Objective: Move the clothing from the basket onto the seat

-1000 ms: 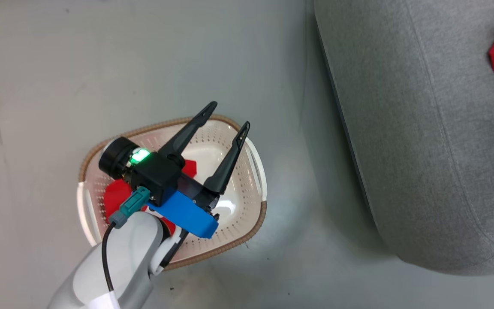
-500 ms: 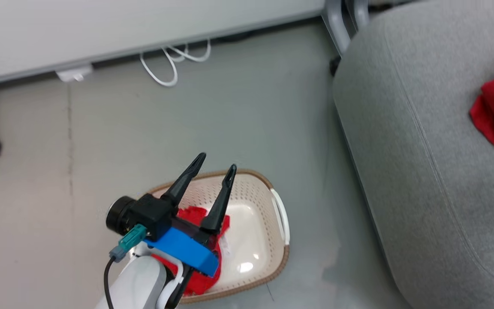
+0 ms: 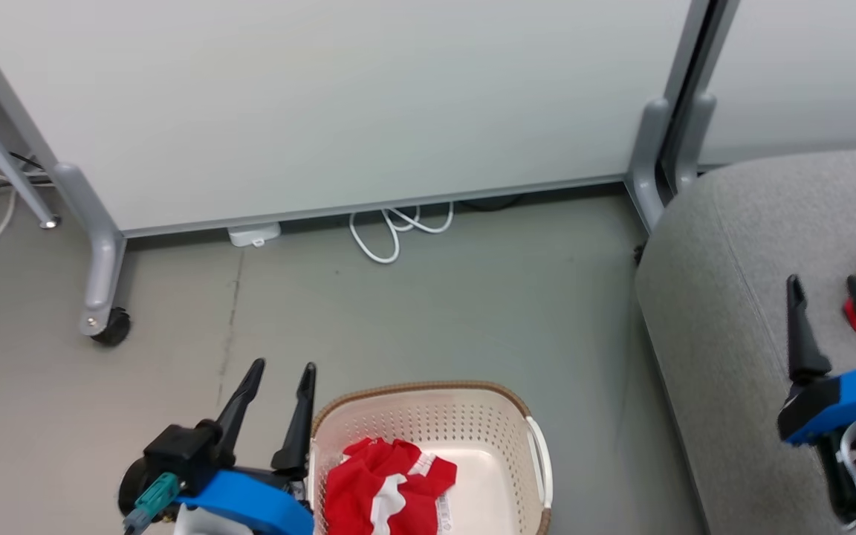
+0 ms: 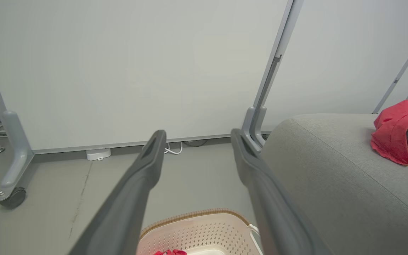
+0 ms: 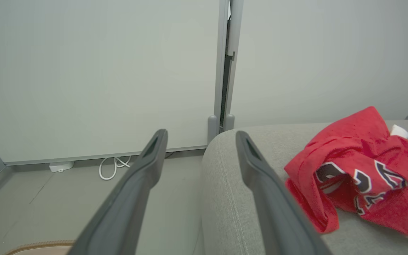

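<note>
Shorts: I see the red shorts (image 3: 387, 487), crumpled, with white stripes and trim. They lie in the left half of the basket (image 3: 428, 388), against its near wall.
Jersey: The red jersey (image 5: 360, 177), with black-and-white lettering across its folds, sits bunched on the sofa (image 3: 725, 297), well apart from the basket.
Basket: Cream perforated plastic with a brown woven-look rim and a white side handle. It stands on the grey floor (image 3: 472, 297) near the sofa's rounded corner, not touching it.
Sofa: Grey woven fabric with a stitched seam running along its edge; it is far larger than the basket.
Left claw: My left claw (image 3: 283, 364) hangs just beside the basket's left rim, fingers spread and holding nothing, tips over the floor.
Right claw: My right claw (image 3: 823, 281) is over the sofa cushion, fingers apart and empty. The jersey is just to its right; I cannot tell whether the outer finger touches the cloth.
Surroundings: Pale grey partition panels (image 3: 324, 96) stand behind on grey feet, one with a black caster (image 3: 112, 327). A looped white cable (image 3: 391, 230) and a small white adapter (image 3: 253, 234) lie at their base.
In the way: The basket's wall stands between my left claw and the shorts, and a strip of floor separates the basket from the sofa.
</note>
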You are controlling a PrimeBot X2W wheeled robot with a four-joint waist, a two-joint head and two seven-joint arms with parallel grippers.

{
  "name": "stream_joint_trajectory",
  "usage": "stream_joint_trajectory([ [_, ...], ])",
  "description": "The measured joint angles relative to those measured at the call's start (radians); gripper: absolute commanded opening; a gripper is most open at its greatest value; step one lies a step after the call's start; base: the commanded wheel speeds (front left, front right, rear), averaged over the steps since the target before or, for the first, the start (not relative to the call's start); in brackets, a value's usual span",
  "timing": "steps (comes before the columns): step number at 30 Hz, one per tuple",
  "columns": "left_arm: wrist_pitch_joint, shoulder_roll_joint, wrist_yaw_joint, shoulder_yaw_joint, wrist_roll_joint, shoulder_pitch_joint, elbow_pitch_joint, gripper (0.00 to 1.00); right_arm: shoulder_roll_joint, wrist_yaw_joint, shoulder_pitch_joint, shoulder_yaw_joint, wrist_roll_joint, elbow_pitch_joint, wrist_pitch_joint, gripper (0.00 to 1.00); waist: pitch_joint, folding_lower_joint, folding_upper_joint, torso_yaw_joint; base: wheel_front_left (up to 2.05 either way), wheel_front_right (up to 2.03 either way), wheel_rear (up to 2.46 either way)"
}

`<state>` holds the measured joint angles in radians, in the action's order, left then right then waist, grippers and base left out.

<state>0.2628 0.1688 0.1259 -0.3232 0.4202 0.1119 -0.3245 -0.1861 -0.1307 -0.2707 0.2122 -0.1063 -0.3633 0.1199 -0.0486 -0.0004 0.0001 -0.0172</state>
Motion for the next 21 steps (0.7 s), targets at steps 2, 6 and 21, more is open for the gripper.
stream_joint_trajectory([
  [2,0.000,-0.002,0.000,0.028,-0.007,-0.019,0.001,1.00,0.026,0.000,0.039,-0.010,0.000,0.048,-0.010,1.00,0.016,0.0001,0.0000,-0.015,0.00,0.00,0.00],
  [6,0.000,-0.006,0.000,0.069,-0.012,-0.051,0.001,1.00,0.056,0.000,0.110,-0.050,0.007,0.121,-0.034,1.00,0.042,0.0001,0.0000,-0.040,0.00,0.00,0.00],
  [21,0.000,0.002,0.000,0.152,-0.023,-0.103,-0.027,1.00,0.129,0.000,0.254,-0.107,0.004,0.206,-0.053,1.00,0.090,0.0003,0.0000,-0.087,0.00,0.00,0.00],
])
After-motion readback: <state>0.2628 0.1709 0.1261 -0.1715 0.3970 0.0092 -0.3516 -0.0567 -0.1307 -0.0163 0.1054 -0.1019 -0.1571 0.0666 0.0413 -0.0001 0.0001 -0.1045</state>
